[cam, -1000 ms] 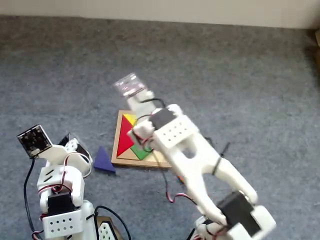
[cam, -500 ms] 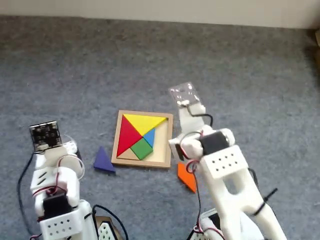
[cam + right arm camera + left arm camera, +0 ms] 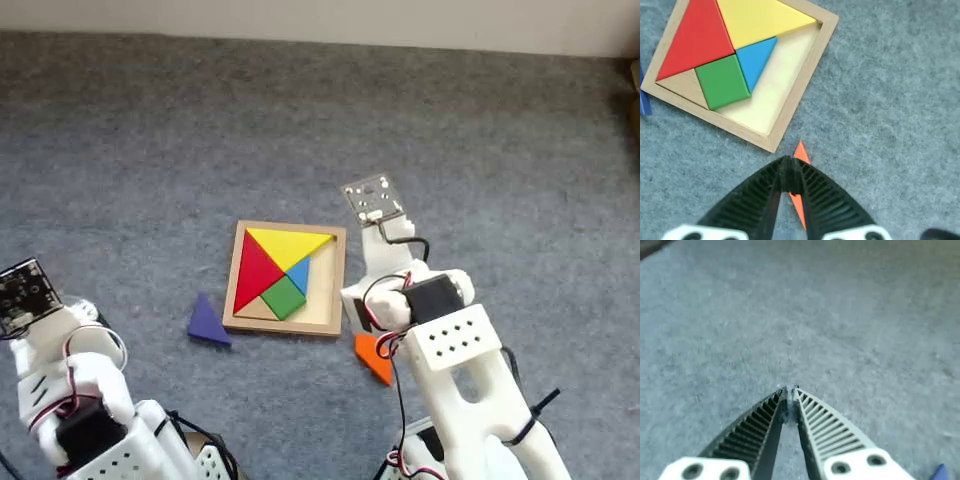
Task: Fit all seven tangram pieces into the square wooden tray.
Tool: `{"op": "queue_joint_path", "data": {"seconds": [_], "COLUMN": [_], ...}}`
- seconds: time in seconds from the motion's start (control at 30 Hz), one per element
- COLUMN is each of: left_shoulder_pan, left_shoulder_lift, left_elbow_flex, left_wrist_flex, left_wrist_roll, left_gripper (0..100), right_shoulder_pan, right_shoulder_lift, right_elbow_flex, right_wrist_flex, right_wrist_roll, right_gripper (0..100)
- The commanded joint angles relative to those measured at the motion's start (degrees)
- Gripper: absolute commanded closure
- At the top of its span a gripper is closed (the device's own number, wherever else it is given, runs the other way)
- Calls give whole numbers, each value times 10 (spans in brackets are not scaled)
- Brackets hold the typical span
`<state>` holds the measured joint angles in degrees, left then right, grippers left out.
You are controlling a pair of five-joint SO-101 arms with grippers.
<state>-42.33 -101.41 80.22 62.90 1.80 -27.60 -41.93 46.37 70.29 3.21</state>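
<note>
Tray part-filled, two pieces outside it, both pincers closed.
High view: the square wooden tray (image 3: 283,327) holds a yellow triangle (image 3: 287,245), a red triangle (image 3: 255,272), a green square (image 3: 284,297) and a blue triangle (image 3: 298,272). A purple triangle (image 3: 207,322) lies near its left side, and an orange piece (image 3: 375,355) lies just beside its lower right corner. Left wrist view: the left gripper (image 3: 789,390) is closed tip to tip, holding nothing, over carpet (image 3: 840,315). Right wrist view: the right gripper (image 3: 788,172) is closed tip to tip above the orange piece.

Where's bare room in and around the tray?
In the tray: the pale strip between blue piece, green piece and the rim nearest the orange piece. Outside: open carpet beyond the tray's far edge. Crowded: the orange piece's side, with the right gripper over it.
</note>
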Motion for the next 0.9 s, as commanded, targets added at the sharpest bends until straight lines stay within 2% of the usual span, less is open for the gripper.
{"op": "queue_joint_path", "data": {"seconds": [0.0,0.13,0.33,0.57,0.87], "left_shoulder_pan": [-10,-9,-10,4,15], "left_shoulder_lift": [-28,-28,-28,-28,-28], "left_elbow_flex": [44,88,100,114,115], "left_wrist_flex": [-3,-4,0,-1,0], "left_wrist_roll": [-4,-5,-4,-5,-5], "left_gripper": [947,934,799,793,793], "right_shoulder_pan": [14,11,-41,-74,-76], "right_shoulder_lift": [-9,-9,-9,-8,-7], "right_elbow_flex": [-5,44,126,171,196], "right_wrist_flex": [38,51,-7,-67,-109], "right_wrist_roll": [0,5,52,56,80], "right_gripper": [886,788,782,779,779]}}
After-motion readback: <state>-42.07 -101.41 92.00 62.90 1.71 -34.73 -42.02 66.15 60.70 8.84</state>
